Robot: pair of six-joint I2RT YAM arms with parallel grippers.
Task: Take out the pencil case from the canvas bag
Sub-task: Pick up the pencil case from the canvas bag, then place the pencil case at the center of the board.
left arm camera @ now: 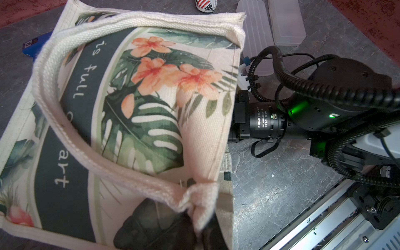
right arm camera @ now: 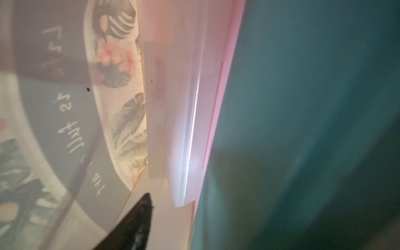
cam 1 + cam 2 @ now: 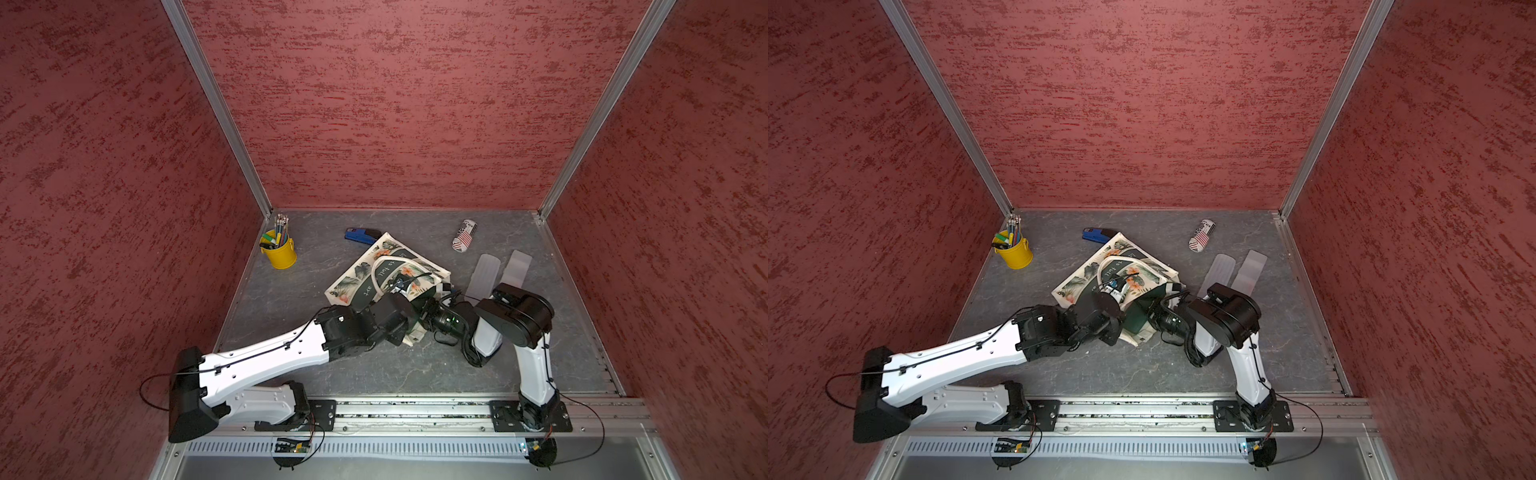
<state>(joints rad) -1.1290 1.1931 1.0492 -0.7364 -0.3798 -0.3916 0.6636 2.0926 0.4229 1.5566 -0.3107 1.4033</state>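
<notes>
The canvas bag (image 3: 357, 274) (image 3: 1088, 276) lies on its side mid-table, cream with a leaf-and-flower print and a dark green lettered band (image 1: 71, 82). My left gripper (image 1: 203, 229) is shut on bunched cloth at the bag's rim, by a handle's root, and holds the mouth up. My right gripper (image 2: 186, 218) is inside the bag, hidden in both top views. Only one black finger (image 2: 138, 220) shows, standing off to one side, so the jaws are open. Just past it lies the end of a frosted, pink-tinged pencil case (image 2: 184, 108), with a teal surface (image 2: 303, 129) beside it.
Two frosted plastic cases (image 3: 482, 276) (image 3: 518, 266) lie on the table to the right of the bag. A striped can (image 3: 464, 236) lies at the back. A blue object (image 3: 361, 235) sits behind the bag, a yellow pen bucket (image 3: 280, 249) in the back left corner. Red walls close three sides.
</notes>
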